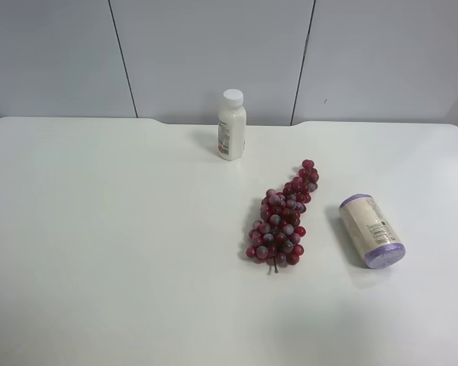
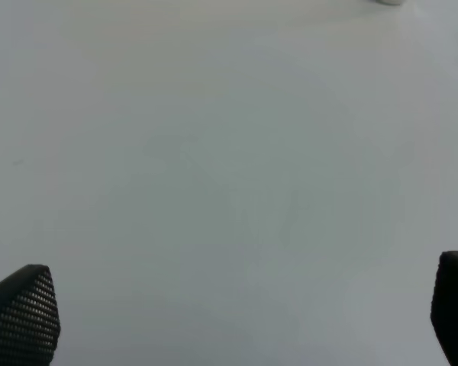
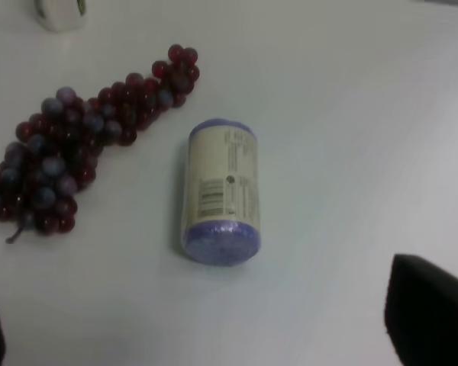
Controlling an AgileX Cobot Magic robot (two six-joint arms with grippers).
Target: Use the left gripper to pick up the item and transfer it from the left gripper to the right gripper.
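A bunch of dark red grapes [image 1: 282, 221] lies on the white table [image 1: 99, 229] right of centre. A cream cylinder with purple ends [image 1: 372, 230] lies on its side to the right of it. A white bottle [image 1: 231, 124] stands upright at the back. Neither arm shows in the exterior high view. My right gripper [image 3: 210, 320] is open and empty, above the table with the cylinder [image 3: 220, 191] and the grapes [image 3: 76, 152] ahead of it. My left gripper [image 2: 237, 316] is open and empty over bare table [image 2: 214, 152].
The table's far edge meets a grey panelled wall [image 1: 214, 46]. The bottle's base [image 3: 59, 11] shows at the edge of the right wrist view. A small white shape [image 2: 389, 1] sits at the edge of the left wrist view.
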